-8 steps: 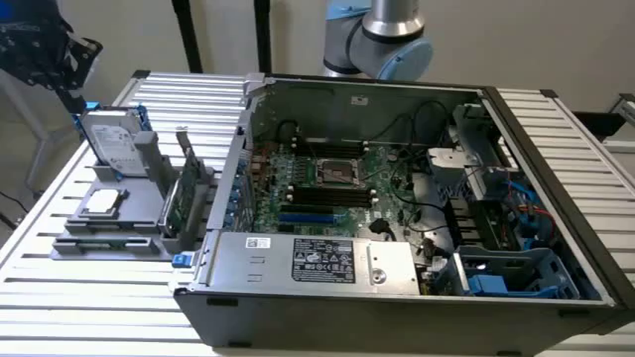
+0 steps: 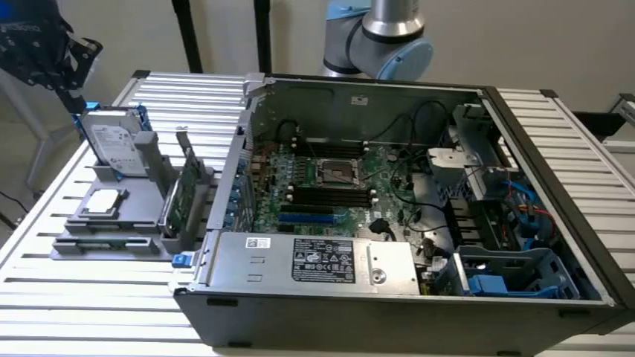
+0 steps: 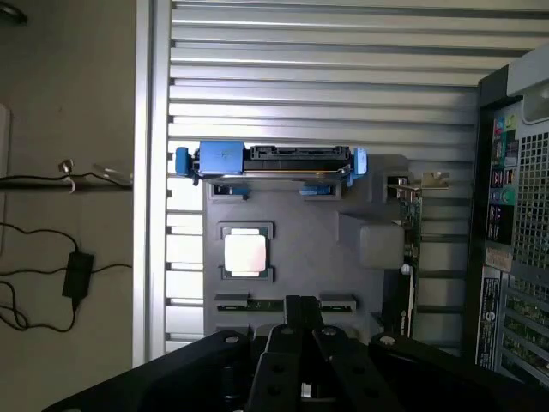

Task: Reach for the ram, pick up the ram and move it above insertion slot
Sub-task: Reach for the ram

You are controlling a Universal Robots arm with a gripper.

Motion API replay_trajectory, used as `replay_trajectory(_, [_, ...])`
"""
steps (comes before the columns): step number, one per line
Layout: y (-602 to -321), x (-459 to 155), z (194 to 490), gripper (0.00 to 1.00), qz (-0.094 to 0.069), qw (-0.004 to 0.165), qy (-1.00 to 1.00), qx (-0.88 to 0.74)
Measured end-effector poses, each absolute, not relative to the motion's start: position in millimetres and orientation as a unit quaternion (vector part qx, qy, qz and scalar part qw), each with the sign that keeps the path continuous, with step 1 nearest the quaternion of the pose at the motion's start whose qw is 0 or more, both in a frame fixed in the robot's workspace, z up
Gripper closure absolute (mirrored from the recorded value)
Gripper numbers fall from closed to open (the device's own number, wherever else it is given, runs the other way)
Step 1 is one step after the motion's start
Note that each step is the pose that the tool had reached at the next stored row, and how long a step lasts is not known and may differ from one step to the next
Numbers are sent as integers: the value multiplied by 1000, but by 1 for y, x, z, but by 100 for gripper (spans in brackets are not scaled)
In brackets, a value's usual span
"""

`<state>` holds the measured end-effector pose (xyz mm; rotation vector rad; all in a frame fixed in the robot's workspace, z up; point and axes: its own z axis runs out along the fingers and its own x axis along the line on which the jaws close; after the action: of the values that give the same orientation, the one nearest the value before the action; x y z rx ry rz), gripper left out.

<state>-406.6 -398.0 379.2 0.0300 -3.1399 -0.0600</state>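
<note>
The gripper is hanging above the grey tray with its two fingers pressed together, and nothing is sitting between them. In the wrist view its tip is pointing at the ram, a thin green stick that is lying flat in the long groove at one edge of the tray, with a clip at each end. The gripper is not touching the ram, and in the exterior view it is hovering well above the tray, at that view's left. So I am judging that the first step, the reach, is in hand and the pick is not yet done. Beside the ram, the processor is resting in its square pocket, and farther on the drive is standing on edge. The card is standing at the side of the tray nearest to the case. All this is sitting on the ribbed surface. The black slots are waiting inside the case, well apart from the ram. In my opinion the grasp is calling for open fingers, set across the narrow width of the stick near its middle, and for a straight descent between the clips.
</note>
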Motion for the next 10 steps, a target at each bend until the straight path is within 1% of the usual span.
replay_trajectory(5, [-400,-407,379,89,-19,0,-1000,10])
replay_trajectory(10, [-417,-406,378,89,-19,0,-1000,10])
